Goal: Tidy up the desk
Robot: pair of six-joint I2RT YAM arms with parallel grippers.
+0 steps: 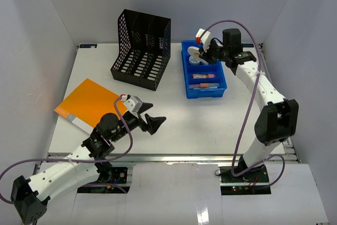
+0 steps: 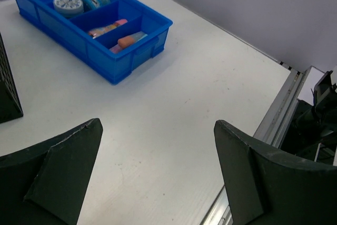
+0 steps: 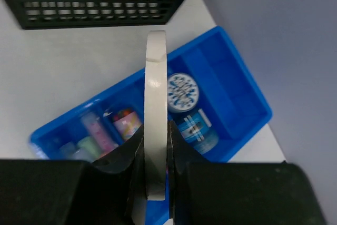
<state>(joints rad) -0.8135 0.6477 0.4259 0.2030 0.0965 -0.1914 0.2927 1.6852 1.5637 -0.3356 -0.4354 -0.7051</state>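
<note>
My right gripper (image 1: pixel 202 51) is shut on a white tape roll (image 1: pixel 194 52), holding it on edge in the air over the far end of the blue tray (image 1: pixel 221 84). In the right wrist view the tape roll (image 3: pixel 156 98) stands upright between the fingers (image 3: pixel 185 151), above the blue tray (image 3: pixel 247 96). Two patterned tape rolls (image 3: pixel 182 91) lie in the compartment under it. My left gripper (image 1: pixel 149 117) hangs open over the near left of the white desk (image 1: pixel 221 122). Nothing lies between its fingers (image 2: pixel 63 172) in the left wrist view, only bare desk (image 2: pixel 174 98).
A black mesh file rack (image 1: pixel 141 48) stands at the back, left of the tray. An orange folder (image 1: pixel 92 103) lies flat at the left. The blue tray (image 2: pixel 131 61) holds small coloured items in its nearer compartments. A metal rail (image 2: pixel 284 104) edges the desk.
</note>
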